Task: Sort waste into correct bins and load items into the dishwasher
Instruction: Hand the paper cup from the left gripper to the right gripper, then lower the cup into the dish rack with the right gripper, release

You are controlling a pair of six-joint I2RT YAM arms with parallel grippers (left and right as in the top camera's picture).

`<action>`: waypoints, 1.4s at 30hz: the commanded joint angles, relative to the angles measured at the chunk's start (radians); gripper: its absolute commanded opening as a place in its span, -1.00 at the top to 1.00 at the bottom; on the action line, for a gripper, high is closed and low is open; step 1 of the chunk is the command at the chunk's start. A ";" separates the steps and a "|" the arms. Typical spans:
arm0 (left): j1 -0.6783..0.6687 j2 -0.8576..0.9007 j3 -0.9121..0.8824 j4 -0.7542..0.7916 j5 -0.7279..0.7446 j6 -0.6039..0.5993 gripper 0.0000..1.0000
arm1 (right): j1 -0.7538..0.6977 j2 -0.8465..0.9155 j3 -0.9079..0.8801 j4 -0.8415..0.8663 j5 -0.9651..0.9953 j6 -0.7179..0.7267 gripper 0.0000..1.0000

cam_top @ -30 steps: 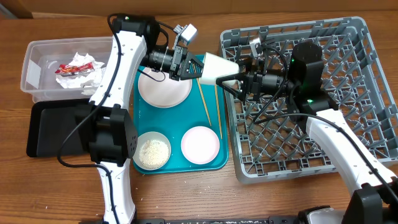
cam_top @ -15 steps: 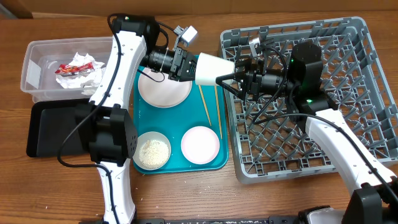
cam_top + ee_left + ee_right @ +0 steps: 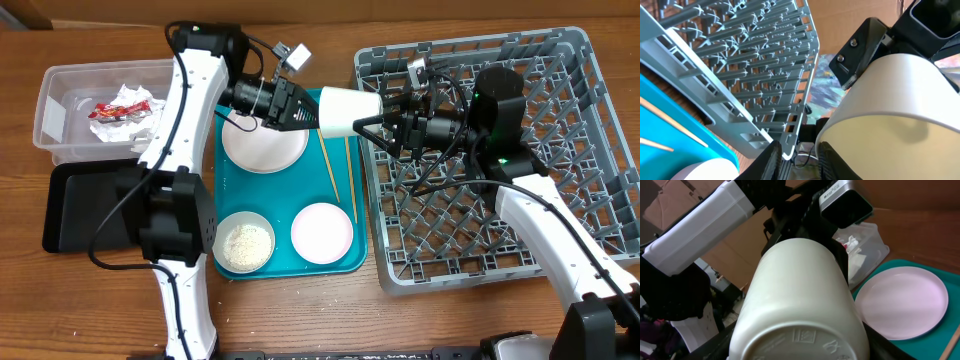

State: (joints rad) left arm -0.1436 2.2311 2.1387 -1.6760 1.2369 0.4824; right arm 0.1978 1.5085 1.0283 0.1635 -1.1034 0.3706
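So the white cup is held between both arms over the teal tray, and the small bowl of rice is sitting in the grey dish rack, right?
Not quite. The small round bowl of rice sits on the teal serving tray, not in the grey plastic dish rack, as the overhead view shows. The white cup is indeed between both arms.

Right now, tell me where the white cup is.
Overhead, the white cup hangs sideways in mid-air between both grippers, above the teal tray's right edge, just left of the grey rack.

Overhead view evenly lit and sharp, shadows soft. Both wrist views show the white cup (image 3: 800,305) close and slightly blurred; backgrounds behind it are out of focus.
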 commanded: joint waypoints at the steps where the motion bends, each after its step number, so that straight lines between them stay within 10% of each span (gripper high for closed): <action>1: 0.000 -0.023 0.016 0.005 0.010 0.019 0.46 | 0.011 -0.005 0.019 -0.002 -0.015 0.003 -0.23; 16: 0.001 -0.023 0.016 0.025 -0.034 0.019 0.46 | -0.045 -0.005 0.019 -0.111 0.055 -0.005 -0.26; 24: 0.001 -0.023 0.016 0.131 -0.291 -0.029 0.38 | -0.061 -0.060 0.022 -0.410 0.334 -0.061 -0.25; 31: 0.001 -0.023 0.016 0.260 -0.736 -0.352 0.35 | -0.051 -0.241 0.123 -0.918 0.748 -0.062 -0.26; 42: -0.003 -0.023 0.016 0.319 -0.822 -0.464 0.35 | 0.130 -0.261 0.220 -1.485 1.051 0.060 -0.26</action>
State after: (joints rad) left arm -0.1432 2.2311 2.1403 -1.3590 0.4458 0.0528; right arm 0.2462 1.2194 1.2331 -1.2938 -0.1246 0.3782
